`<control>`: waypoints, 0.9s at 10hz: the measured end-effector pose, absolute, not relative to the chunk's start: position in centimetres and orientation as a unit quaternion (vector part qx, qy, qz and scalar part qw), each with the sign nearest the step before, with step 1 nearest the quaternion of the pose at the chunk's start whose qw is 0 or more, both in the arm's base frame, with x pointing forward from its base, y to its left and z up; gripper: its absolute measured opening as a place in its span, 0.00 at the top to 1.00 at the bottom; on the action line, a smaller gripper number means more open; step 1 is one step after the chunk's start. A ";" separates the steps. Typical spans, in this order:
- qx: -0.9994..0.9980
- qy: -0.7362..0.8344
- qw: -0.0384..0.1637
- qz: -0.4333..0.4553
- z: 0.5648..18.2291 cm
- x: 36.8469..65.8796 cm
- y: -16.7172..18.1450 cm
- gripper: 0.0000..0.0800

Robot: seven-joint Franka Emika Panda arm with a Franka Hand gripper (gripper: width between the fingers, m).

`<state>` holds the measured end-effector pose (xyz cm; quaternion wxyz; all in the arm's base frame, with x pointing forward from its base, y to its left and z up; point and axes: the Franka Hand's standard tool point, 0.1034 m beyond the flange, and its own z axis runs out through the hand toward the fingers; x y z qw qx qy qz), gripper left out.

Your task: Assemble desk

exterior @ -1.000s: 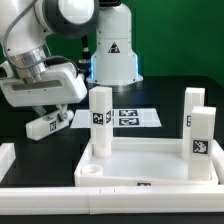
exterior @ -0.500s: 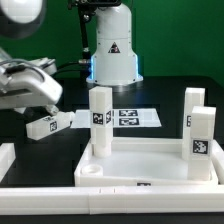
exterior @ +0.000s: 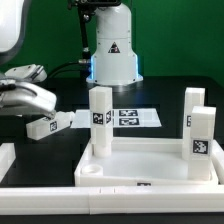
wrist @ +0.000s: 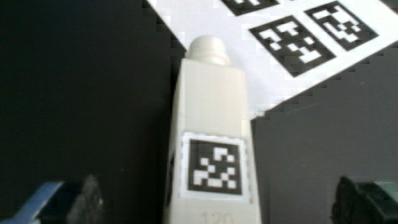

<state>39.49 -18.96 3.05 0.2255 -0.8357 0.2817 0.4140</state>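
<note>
The desk's white tabletop panel (exterior: 150, 162) lies flat at the front. Three white tagged legs stand upright on it: one at its left (exterior: 100, 118) and two at its right (exterior: 192, 108) (exterior: 201, 142). A further leg (exterior: 48, 124) lies on its side on the black table, left of the panel. My gripper (exterior: 27, 99) hovers just above and to the exterior view's left of it. In the wrist view this lying leg (wrist: 215, 120) runs between my dark fingers (wrist: 64, 201). The gripper (wrist: 217, 204) is open, with a clear gap on both sides of the leg.
The marker board (exterior: 128, 117) lies flat behind the panel and shows in the wrist view (wrist: 306, 30) beyond the leg's rounded tip. A long white border rail (exterior: 60, 201) runs along the front and left. The robot's base (exterior: 112, 52) stands at the back.
My arm has swung toward the exterior view's left, away from the standing left leg. The loose leg lies where it was.
</note>
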 end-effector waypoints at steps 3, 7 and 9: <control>-0.819 0.311 0.218 0.431 2.3 39.9 -19.9 0.19; -0.811 0.327 0.215 0.434 2.0 40.3 -20.1 0.19; -0.816 0.331 0.206 0.427 1.2 41.3 -20.2 0.19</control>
